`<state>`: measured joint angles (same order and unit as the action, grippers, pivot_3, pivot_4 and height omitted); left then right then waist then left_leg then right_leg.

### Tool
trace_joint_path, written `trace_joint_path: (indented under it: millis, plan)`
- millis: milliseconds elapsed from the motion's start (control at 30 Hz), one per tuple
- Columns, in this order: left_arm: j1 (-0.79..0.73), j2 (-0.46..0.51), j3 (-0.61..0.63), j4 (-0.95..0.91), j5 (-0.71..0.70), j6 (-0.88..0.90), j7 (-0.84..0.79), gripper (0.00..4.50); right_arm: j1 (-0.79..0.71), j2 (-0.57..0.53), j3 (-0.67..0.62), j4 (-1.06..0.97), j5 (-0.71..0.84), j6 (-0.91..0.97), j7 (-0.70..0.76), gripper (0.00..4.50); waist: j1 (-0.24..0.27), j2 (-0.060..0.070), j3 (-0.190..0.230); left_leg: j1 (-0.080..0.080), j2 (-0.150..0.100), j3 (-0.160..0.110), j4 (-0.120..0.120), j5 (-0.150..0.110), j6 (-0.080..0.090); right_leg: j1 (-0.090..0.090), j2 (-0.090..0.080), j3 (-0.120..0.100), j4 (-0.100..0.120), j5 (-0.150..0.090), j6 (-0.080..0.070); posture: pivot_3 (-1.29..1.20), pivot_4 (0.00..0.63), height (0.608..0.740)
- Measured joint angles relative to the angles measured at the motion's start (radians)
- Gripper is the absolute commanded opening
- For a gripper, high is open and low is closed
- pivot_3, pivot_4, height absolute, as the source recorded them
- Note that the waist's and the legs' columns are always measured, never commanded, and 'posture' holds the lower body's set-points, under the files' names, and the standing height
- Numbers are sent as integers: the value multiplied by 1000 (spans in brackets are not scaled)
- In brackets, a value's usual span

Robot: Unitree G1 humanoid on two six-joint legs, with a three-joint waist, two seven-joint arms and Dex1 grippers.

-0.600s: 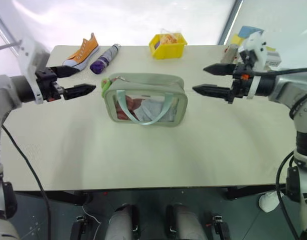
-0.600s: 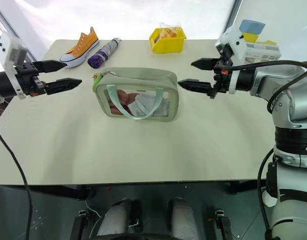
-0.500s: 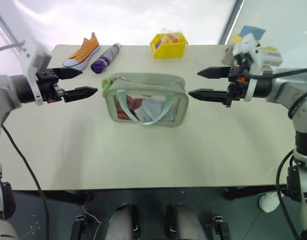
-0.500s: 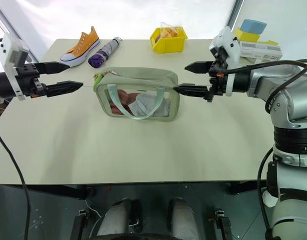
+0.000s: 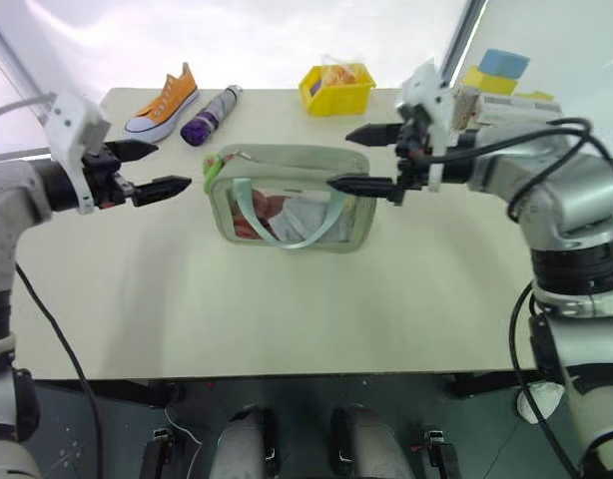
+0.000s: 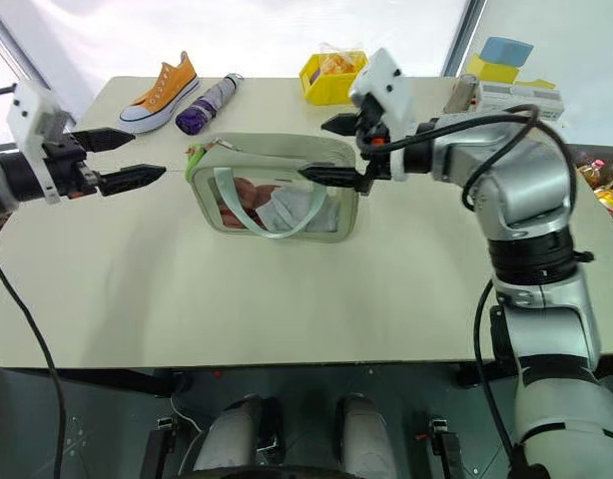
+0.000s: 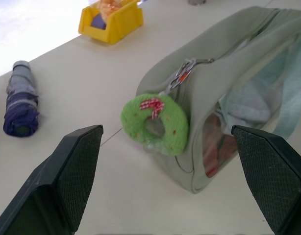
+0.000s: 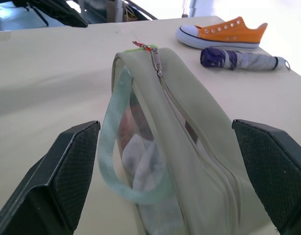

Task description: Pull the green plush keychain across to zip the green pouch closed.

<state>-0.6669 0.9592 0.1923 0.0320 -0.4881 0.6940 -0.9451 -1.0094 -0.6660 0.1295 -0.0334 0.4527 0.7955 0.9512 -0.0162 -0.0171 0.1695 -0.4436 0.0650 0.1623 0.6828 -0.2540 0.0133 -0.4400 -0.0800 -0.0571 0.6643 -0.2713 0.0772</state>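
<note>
Both pincers, left (image 5: 155, 168) and right (image 5: 354, 158), gape beside the green pouch (image 5: 290, 198), sneaker (image 5: 163, 101) and umbrella (image 5: 210, 117) behind.

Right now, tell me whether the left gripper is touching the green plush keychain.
Apart. In the left wrist view the left gripper is open, with bare table showing between its fingers and the green plush keychain.

Silver arms, black cables, black-fingered right hand (image 5: 358, 158).
</note>
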Motion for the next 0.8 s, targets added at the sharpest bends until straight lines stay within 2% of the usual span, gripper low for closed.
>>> trace_joint_path:
  millis: [100, 167, 233, 433, 567, 800]
  plan:
    - [1, -39, 1, 24, 24, -17, 62, 4481, 3, 9, 89, 63, -95, -125, 34, 4493, 5, -1, 0, 0, -1, 0, 0, 0, 0, 1, 0, 0, 0, 0, 0, 0, 150, 740]
    - [1, -53, 1, 26, 30, -23, 82, 4500, 16, 9, 141, 106, -151, -201, 68, 3974, 4, -1, 0, -1, -1, 0, 1, 0, 0, 0, 0, 0, 0, 0, 0, 0, 150, 740]
    - [2, -56, 1, 21, 30, -24, 90, 4500, 29, 9, 166, 136, -184, -246, 92, 3201, 3, -1, 0, -1, -1, 0, 0, 0, 0, 0, 0, 0, 0, 0, 0, 0, 150, 740]
    - [44, -101, -3, 17, 53, -55, 127, 4500, 29, 7, 177, 194, -256, -355, 157, 63, 1, -1, 0, 1, 0, 0, 0, 0, 0, 1, 0, 0, 1, 0, 0, 0, 150, 740]
    - [23, -148, -27, 89, 97, -109, 156, 4500, 28, 9, 175, 195, -275, -366, 178, 63, 2, -1, 0, 1, -1, 0, 0, 0, 0, 1, 0, 0, 1, 0, 0, 0, 150, 740]
    - [-126, -276, -91, 366, 202, -273, 198, 4500, 34, 11, 173, 171, -283, -351, 214, 63, 2, -1, 0, 1, -2, 1, 1, 0, 0, 1, 0, -1, 0, 0, 0, 0, 150, 740]
